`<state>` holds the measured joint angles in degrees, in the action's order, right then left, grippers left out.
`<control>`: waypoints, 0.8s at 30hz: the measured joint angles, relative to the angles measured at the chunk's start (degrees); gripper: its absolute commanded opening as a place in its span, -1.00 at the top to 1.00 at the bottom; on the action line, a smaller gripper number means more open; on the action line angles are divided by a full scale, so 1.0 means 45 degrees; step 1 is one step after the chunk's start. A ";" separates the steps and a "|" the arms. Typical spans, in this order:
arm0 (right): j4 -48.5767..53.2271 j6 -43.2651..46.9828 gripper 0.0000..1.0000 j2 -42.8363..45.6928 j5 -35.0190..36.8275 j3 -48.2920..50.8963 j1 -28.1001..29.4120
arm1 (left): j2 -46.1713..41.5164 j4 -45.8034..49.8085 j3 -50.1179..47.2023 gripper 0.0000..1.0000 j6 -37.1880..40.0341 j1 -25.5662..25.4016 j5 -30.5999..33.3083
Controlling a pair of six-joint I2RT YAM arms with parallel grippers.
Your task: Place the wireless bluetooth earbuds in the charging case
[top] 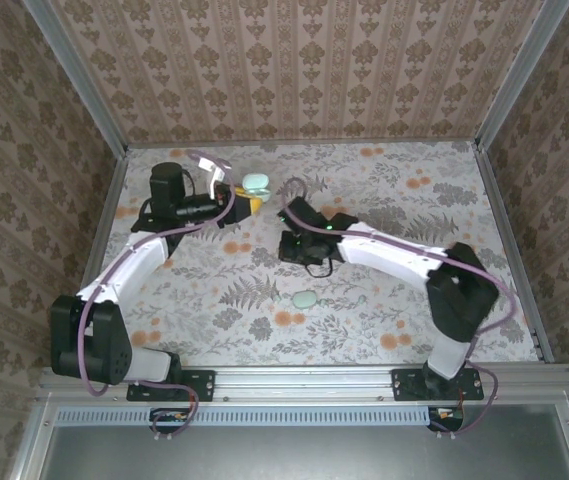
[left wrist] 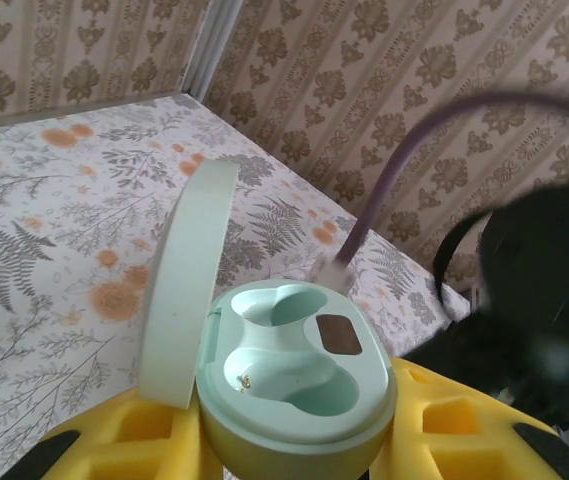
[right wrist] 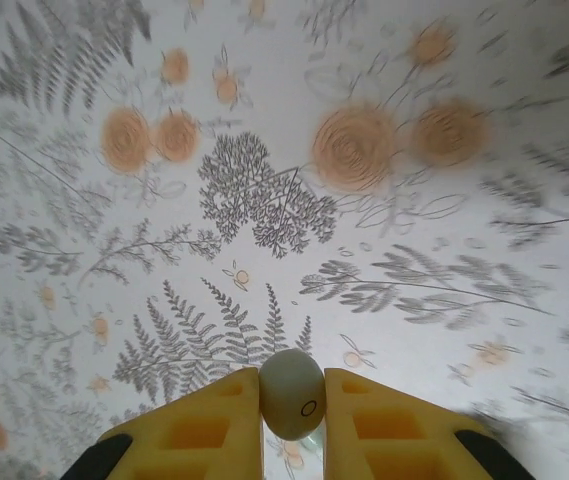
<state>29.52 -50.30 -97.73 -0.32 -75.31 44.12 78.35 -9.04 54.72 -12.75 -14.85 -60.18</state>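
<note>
Left gripper clamps the charging case at bottom centre, lid open, sockets exposed. Right gripper pinches an earbud, ready for insertion.

Mint-green case, yellow fingers, floral table

A table surface printed with grey ferns and orange flowers is seen spread beneath the right gripper and below the left gripper. Beyond the left gripper, brown damask-patterned walls are joined at a corner by a pale metal post.
</note>
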 measured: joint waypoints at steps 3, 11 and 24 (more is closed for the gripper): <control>0.0651 0.0432 0.64 0.1209 -0.0024 0.0131 -0.0597 | 0.0000 -0.0520 -0.0243 0.62 0.0136 -0.0369 0.0000; 0.3031 0.1603 0.64 0.2900 -0.0364 -0.0835 -0.1656 | 0.0515 -0.2497 -0.0568 0.60 0.0102 -0.1141 -0.0010; 0.5435 0.2866 0.64 0.2336 -0.1467 -0.5372 -0.1865 | 0.1661 -0.4600 -0.0568 0.60 -0.0029 -0.1817 0.0058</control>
<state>53.98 -37.41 -87.22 -6.92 -99.48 35.73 85.82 -29.74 52.16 -12.88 -23.03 -59.92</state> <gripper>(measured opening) 0.182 0.325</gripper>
